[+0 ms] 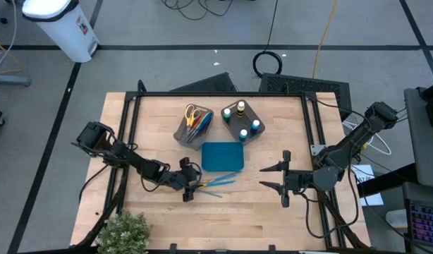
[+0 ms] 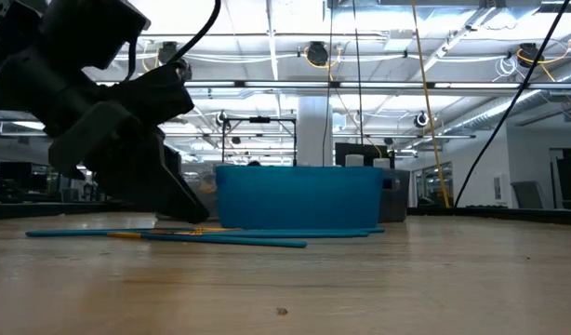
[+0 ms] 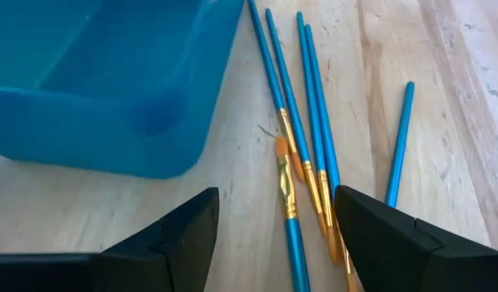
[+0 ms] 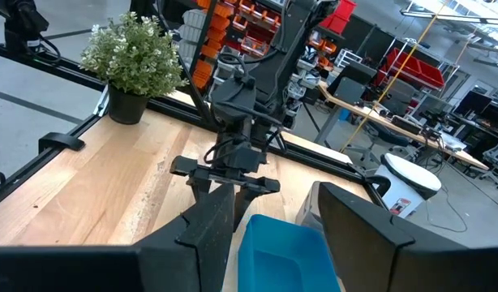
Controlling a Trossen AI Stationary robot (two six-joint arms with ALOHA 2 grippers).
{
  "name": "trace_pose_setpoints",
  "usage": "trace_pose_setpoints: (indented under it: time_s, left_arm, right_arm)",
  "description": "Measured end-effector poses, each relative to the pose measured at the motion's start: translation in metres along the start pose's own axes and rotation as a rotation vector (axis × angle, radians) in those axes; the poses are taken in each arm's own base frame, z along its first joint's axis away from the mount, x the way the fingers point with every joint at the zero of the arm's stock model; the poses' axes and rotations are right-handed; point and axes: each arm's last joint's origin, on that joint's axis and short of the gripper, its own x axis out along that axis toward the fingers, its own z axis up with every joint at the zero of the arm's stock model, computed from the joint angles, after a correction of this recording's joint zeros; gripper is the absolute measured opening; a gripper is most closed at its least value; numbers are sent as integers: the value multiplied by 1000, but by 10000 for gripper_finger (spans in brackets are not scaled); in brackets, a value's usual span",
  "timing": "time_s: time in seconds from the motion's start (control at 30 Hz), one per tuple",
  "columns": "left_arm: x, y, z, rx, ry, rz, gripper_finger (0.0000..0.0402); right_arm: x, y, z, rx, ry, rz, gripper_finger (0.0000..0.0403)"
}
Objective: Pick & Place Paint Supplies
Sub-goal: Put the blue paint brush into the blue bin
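a teal rectangular plastic tray [image 1: 222, 156] sits mid light wooden tabletop [image 1: 160, 134], two grey-brown bins [image 1: 193, 127] behind it, a green potted plant [image 1: 123, 231] at the front edge.

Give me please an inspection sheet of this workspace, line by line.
Surface: wooden table, bare wood mostly.
Job's things: brushes loose beside the teal tray; scissors in one bin, paint bottles in the other.
Clutter: potted plant at the table's edge.
Grippers: left gripper open over the brushes; right gripper open, holding nothing.
Cables: coiled cable on the floor.
Surroundings: white bin; no person seen.
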Motion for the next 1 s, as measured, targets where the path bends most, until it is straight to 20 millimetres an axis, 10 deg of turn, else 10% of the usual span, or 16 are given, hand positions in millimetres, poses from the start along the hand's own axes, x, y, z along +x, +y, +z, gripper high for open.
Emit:
trace_pose_setpoints:
  time_s: [1.0]
  left_arm:
    - [12, -2, -20, 11, 61, 50, 143]
  right_arm:
    - [0, 0, 0, -1, 1, 0, 171]
